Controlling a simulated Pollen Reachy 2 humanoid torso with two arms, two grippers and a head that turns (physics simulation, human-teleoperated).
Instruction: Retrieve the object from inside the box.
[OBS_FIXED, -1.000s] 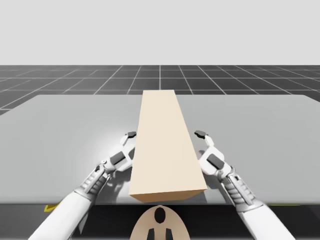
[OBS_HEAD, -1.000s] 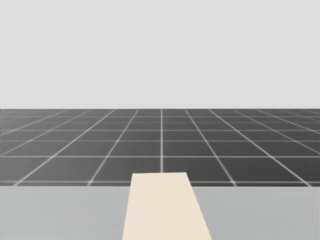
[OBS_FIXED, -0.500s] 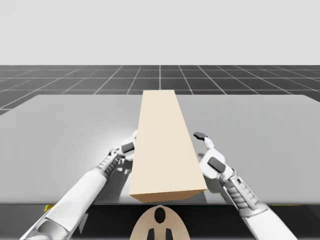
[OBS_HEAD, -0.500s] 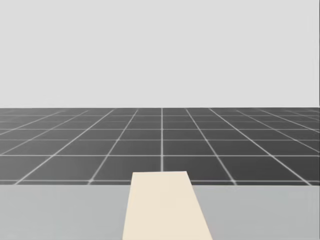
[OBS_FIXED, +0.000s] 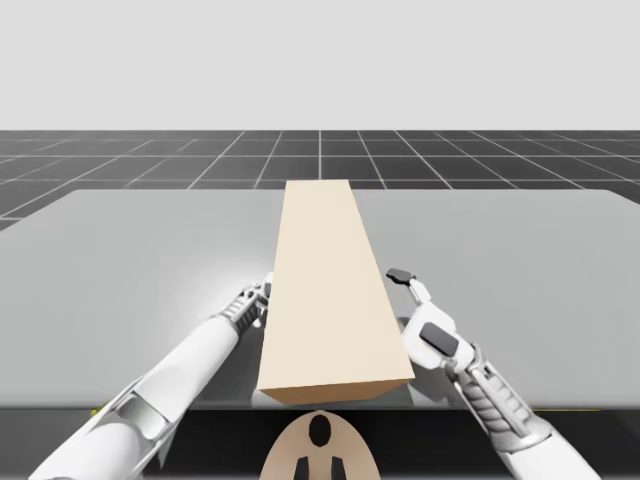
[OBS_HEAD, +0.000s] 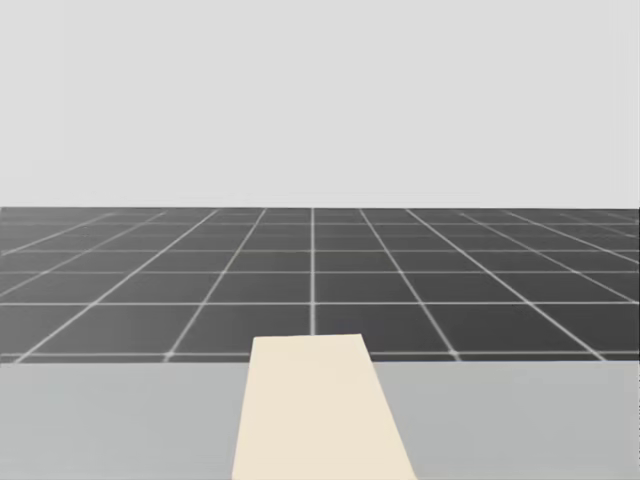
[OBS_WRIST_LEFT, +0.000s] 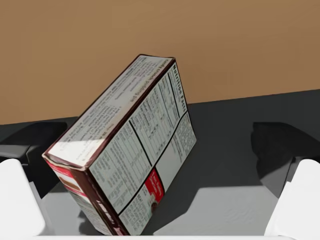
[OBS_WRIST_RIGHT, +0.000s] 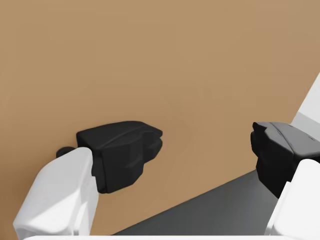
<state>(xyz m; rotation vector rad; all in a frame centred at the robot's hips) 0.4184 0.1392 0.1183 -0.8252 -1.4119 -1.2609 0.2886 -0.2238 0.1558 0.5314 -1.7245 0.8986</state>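
A long beige box (OBS_FIXED: 330, 290) lies lengthwise on the grey table (OBS_FIXED: 130, 250); its top also shows in the head view (OBS_HEAD: 315, 420). My left arm (OBS_FIXED: 215, 340) reaches into the box's left side, where the box hides the hand. In the left wrist view a small carton (OBS_WRIST_LEFT: 130, 155), dark red with white printed panels, lies tilted on the dark floor before a brown inner wall (OBS_WRIST_LEFT: 150, 40). My left gripper (OBS_WRIST_LEFT: 155, 150) is open around the carton. My right gripper (OBS_FIXED: 405, 295) is open beside the box's right side, its black fingertips (OBS_WRIST_RIGHT: 120, 150) facing the brown wall (OBS_WRIST_RIGHT: 175, 60).
The table's near edge (OBS_FIXED: 500, 405) runs just behind both forearms. Bare grey surface stretches wide on either side of the box. Beyond the far edge lies a dark gridded floor (OBS_HEAD: 320, 280).
My left arm has pushed forward, and its gripper has gone from beside the box into its left side. The right gripper has drawn back slightly. My head has turned a little.
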